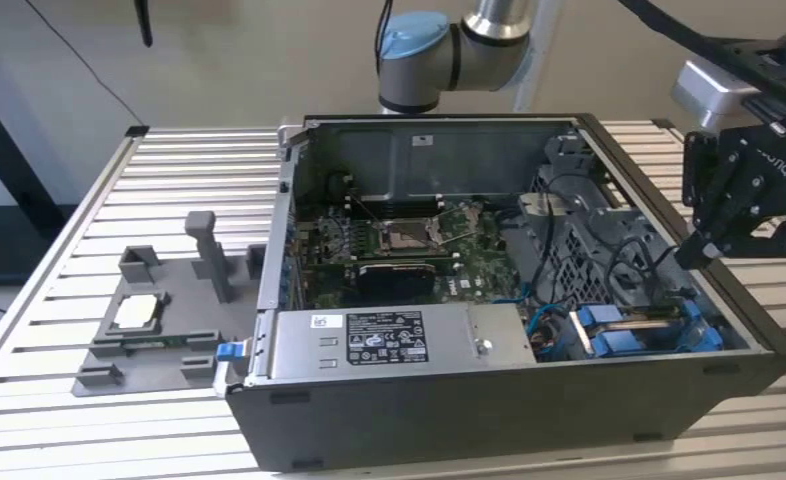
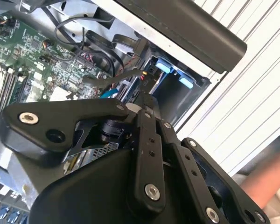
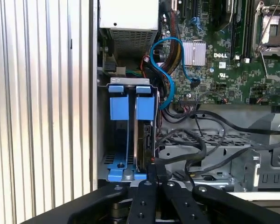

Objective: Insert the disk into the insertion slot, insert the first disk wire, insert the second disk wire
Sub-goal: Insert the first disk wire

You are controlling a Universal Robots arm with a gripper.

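Note:
The disk (image 3: 142,140) stands on edge inside the insertion slot (image 3: 103,135), under two bright blue tabs (image 3: 144,108). In the exterior view the slot (image 1: 640,335) lies in the case's near corner on that view's right. My gripper (image 1: 700,258) hangs above that corner, over the case's side wall. In both wrist views its fingers are together on a small black wire connector (image 2: 149,73) with a red mark, just above the disk's end. A flat grey wire (image 2: 109,77) trails from the connector. My gripper (image 3: 152,171) points straight at the disk's edge.
The open computer case (image 1: 500,410) sits on a slatted metal table (image 1: 180,180). A silver power-supply box (image 1: 380,340) fills its near side and the motherboard (image 1: 407,240) lies behind it. Loose black cables (image 3: 210,140) cross beside the bay. A grey fixture (image 1: 166,320) stands on the exterior view's left.

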